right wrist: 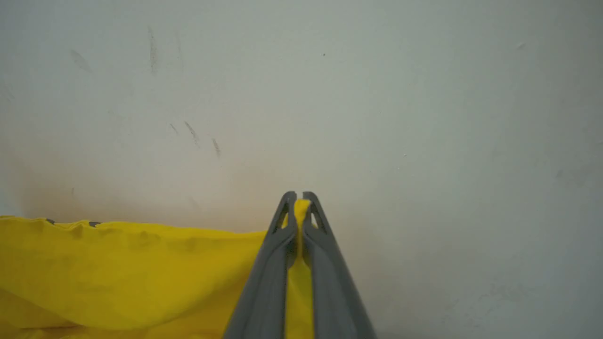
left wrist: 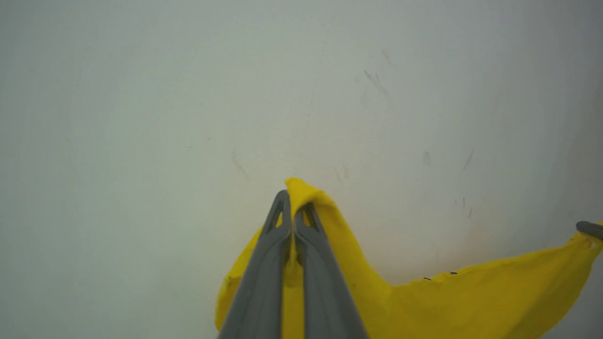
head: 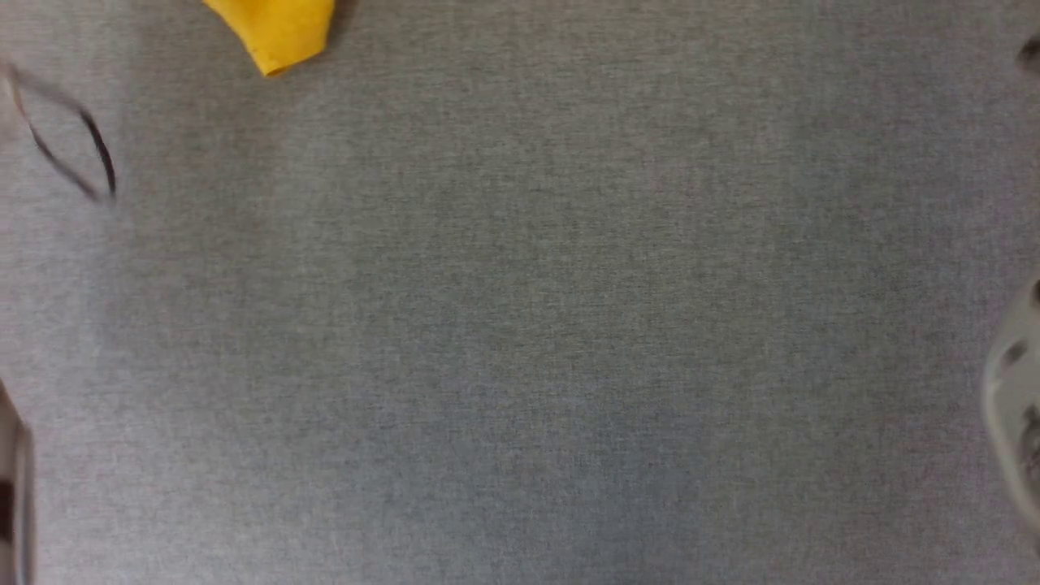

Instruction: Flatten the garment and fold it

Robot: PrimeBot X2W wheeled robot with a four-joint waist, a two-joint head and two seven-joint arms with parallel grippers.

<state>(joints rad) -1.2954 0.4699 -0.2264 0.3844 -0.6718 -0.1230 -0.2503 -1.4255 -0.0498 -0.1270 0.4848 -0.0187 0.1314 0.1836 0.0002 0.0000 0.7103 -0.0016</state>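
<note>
We see left gripper (left wrist: pixel 293 201) pinched tight on shirt (left wrist: pixel 471 301) edge; right gripper (right wrist: pixel 299 196) clamps another edge, cloth sagging between.

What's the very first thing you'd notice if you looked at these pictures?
The bright yellow cotton T-shirt jumps out: the dark grey left end effector is shut on one bunch of it in the left wrist view, and the right end effector on another in the right wrist view, with cloth sagging between them. In the head view, a yellow corner pokes in at the top left over a big plain grey woven surface.
</note>
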